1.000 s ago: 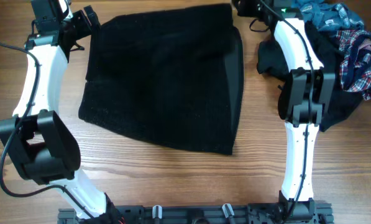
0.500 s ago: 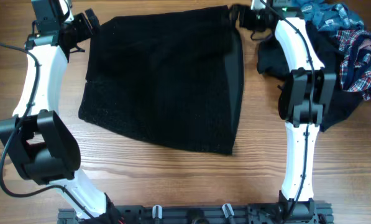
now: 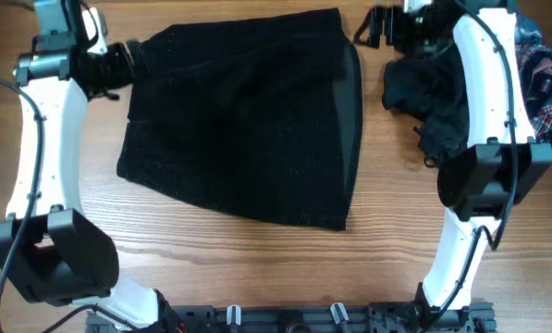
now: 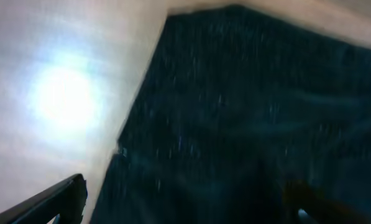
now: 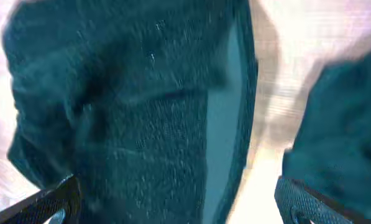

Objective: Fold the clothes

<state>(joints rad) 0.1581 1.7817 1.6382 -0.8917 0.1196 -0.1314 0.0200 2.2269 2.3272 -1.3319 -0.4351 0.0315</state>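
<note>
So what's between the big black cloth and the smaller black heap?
Bare table, seen overhead, separates the big black cloth from the smaller black heap; the right gripper hangs over its far end.

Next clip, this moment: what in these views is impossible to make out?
- Overhead: plaid garment is cut by the right edge and partly behind the right arm.
- Overhead: the left gripper merges with the large black garment; contact unclear.
- Both wrist views: motion blur smears the cloth's texture.
- Overhead: second black garment partly hidden by the right arm.
</note>
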